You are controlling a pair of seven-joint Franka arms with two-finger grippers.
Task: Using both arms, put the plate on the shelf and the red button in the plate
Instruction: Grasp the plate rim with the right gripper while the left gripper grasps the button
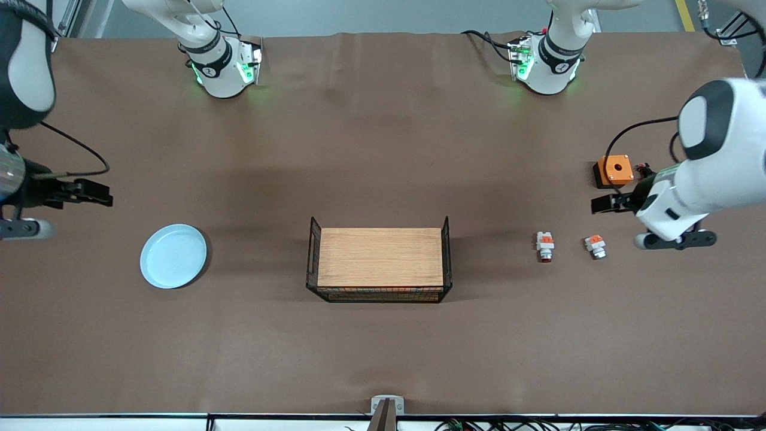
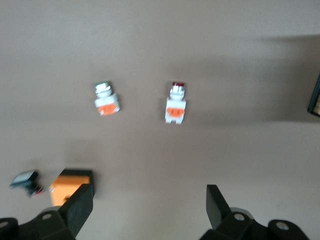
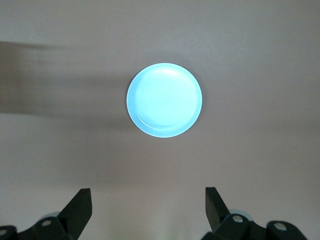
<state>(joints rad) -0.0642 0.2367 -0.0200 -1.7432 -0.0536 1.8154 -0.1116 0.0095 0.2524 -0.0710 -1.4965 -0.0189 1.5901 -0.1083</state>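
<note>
Left claw (image 2: 145, 205) open over table near red button (image 2: 175, 103), right claw (image 3: 147, 207) open near plate (image 3: 164, 99)

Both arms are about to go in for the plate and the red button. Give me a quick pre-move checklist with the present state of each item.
1. Left gripper open and holding nothing, over bare table near the switch parts: ok.
2. Right gripper open and holding nothing, over the table near the plate: ok.
3. Plate flat on the table at the right arm's end, nothing on it: ok.
4. Red button lying apart from the similar switch block beside it: ok.
5. Orange box clear of the red button, farther from the front camera: ok.
6. Wire basket with the wooden board mid-table, nothing on the board: ok.
</note>
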